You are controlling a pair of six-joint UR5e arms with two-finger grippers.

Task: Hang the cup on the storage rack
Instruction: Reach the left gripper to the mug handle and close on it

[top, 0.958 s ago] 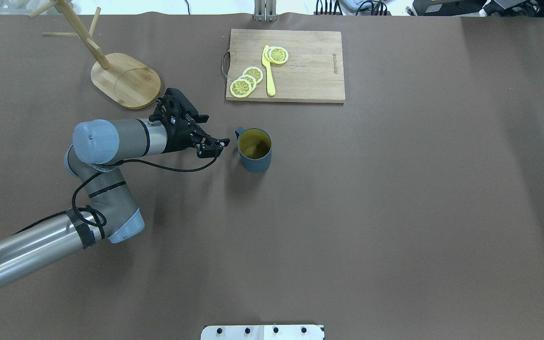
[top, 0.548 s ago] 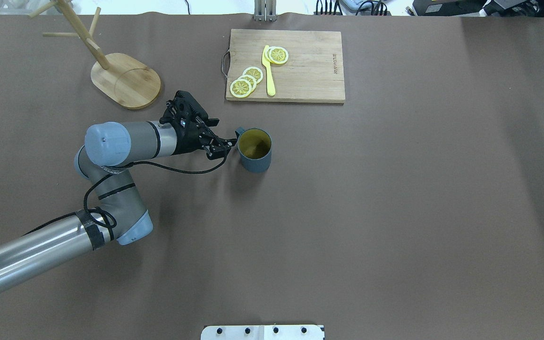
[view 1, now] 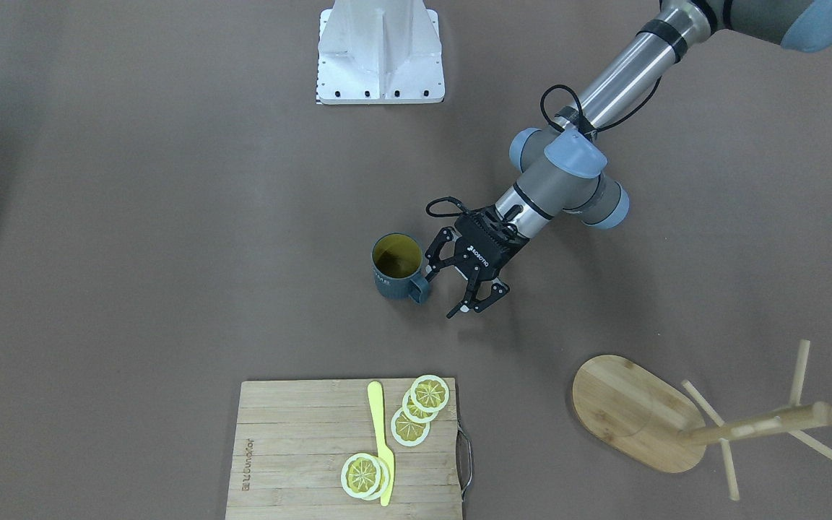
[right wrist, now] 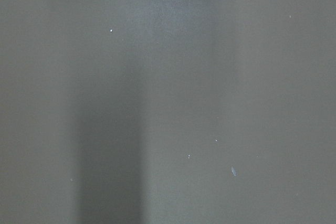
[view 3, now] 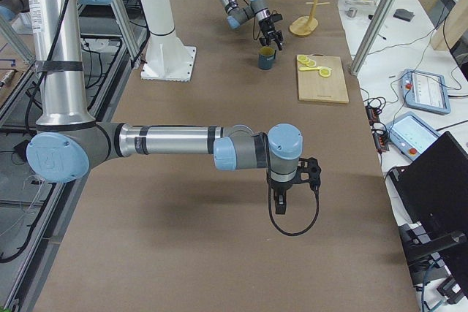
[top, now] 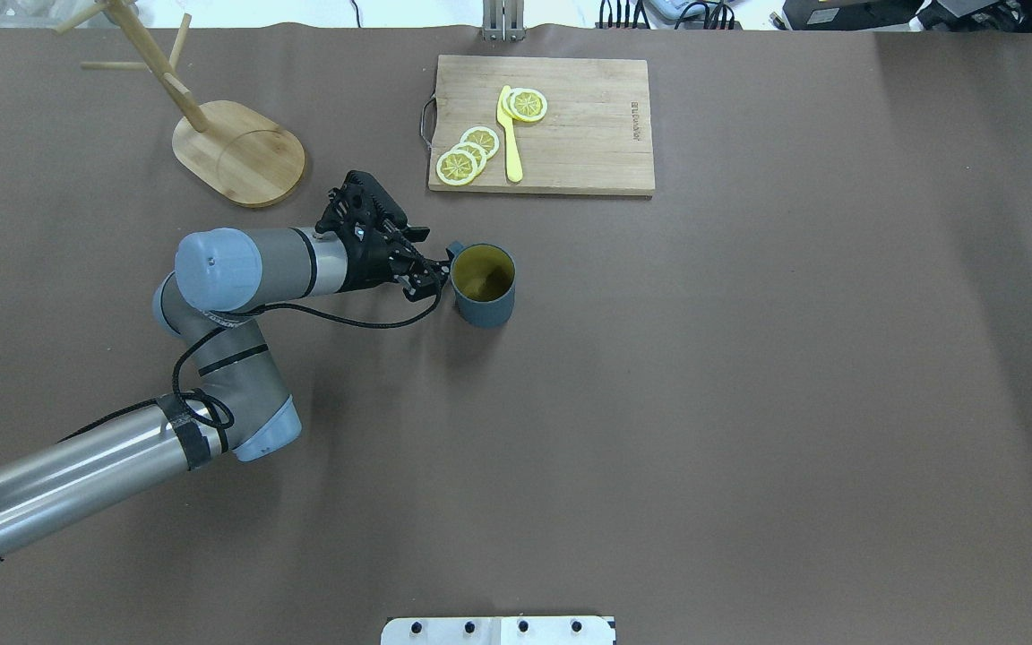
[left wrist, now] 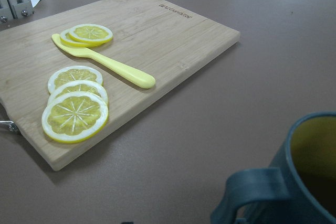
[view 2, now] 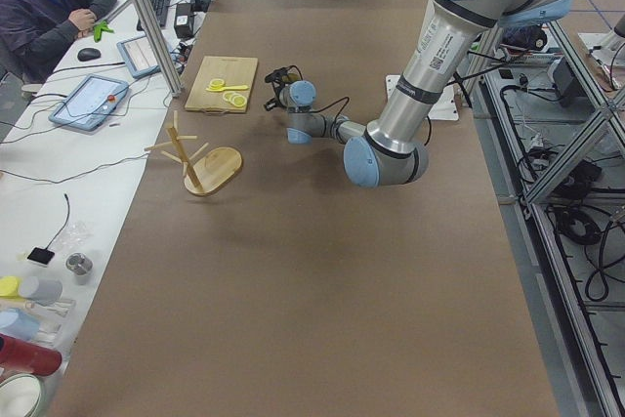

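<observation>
The blue-grey cup (top: pixel 483 285) with a yellow-green inside stands upright mid-table, its handle (view 1: pixel 418 289) toward the cutting board. It also shows in the front view (view 1: pixel 396 267) and close in the left wrist view (left wrist: pixel 310 182). My left gripper (top: pixel 431 276) is open and empty, level with the cup, its fingertips right beside the handle side (view 1: pixel 449 290). The bamboo storage rack (top: pixel 238 152) stands at the far left, with bare pegs (view 1: pixel 633 412). My right gripper (view 3: pixel 285 202) shows only in the right side view; I cannot tell whether it is open or shut.
A wooden cutting board (top: pixel 588 134) with lemon slices and a yellow knife lies beyond the cup. The robot's white base plate (top: pixel 498 630) is at the near edge. A person (view 2: pixel 44 7) sits at a desk beside the table.
My left gripper has moved right, from a short gap away up to the cup's handle side, staying open. The cup has not moved.
</observation>
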